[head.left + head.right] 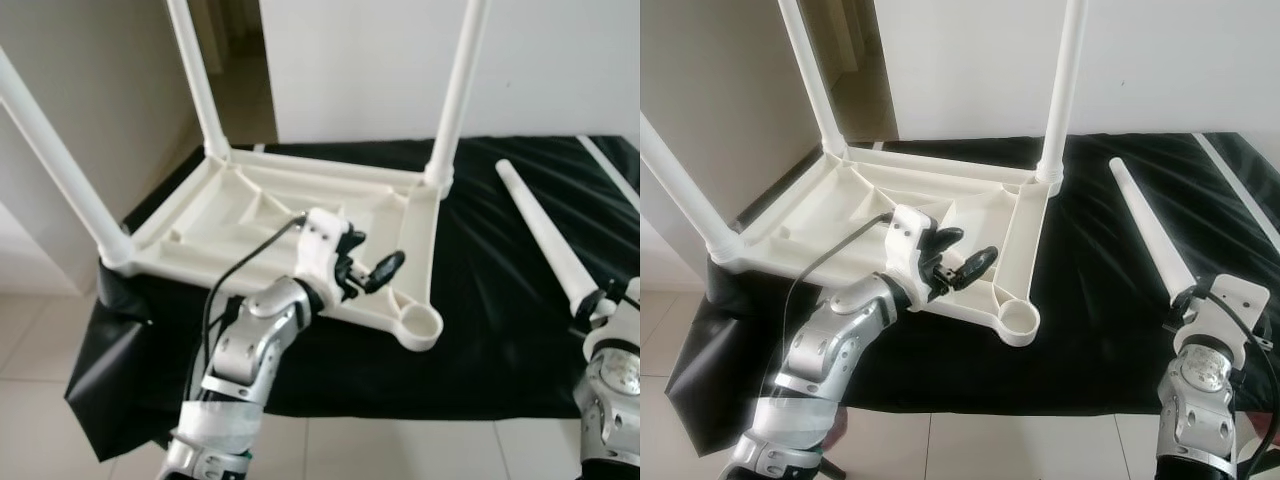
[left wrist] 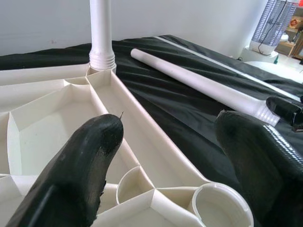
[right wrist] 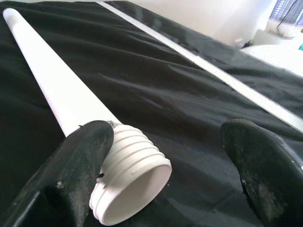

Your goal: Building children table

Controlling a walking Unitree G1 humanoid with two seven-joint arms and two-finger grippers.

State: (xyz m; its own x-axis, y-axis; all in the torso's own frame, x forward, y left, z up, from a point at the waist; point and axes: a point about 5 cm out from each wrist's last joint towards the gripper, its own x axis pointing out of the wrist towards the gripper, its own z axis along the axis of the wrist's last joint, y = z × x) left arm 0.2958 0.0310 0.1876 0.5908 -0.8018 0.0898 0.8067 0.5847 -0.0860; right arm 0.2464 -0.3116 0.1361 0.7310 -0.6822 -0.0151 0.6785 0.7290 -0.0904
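Observation:
A white plastic children's table [image 1: 250,215] lies upside down on a black cloth. Three white legs stand screwed into its corners: the far left leg [image 1: 200,80], the far right leg [image 1: 455,90] and the near left leg [image 1: 50,160]. The near right corner socket [image 1: 422,327] is empty. My left gripper [image 1: 372,255] hovers open over the table's near rim, just left of that socket [image 2: 220,208]. A loose leg [image 1: 545,235] lies on the cloth to the right. My right gripper [image 3: 165,142] is open around its threaded end [image 3: 132,189], and one finger [image 3: 90,156] touches the thread.
The black cloth [image 1: 480,380] covers a low surface and hangs over its front edge onto a tiled floor [image 1: 400,450]. A thin white strip [image 1: 610,170] lies on the cloth at the far right. A white wall stands behind.

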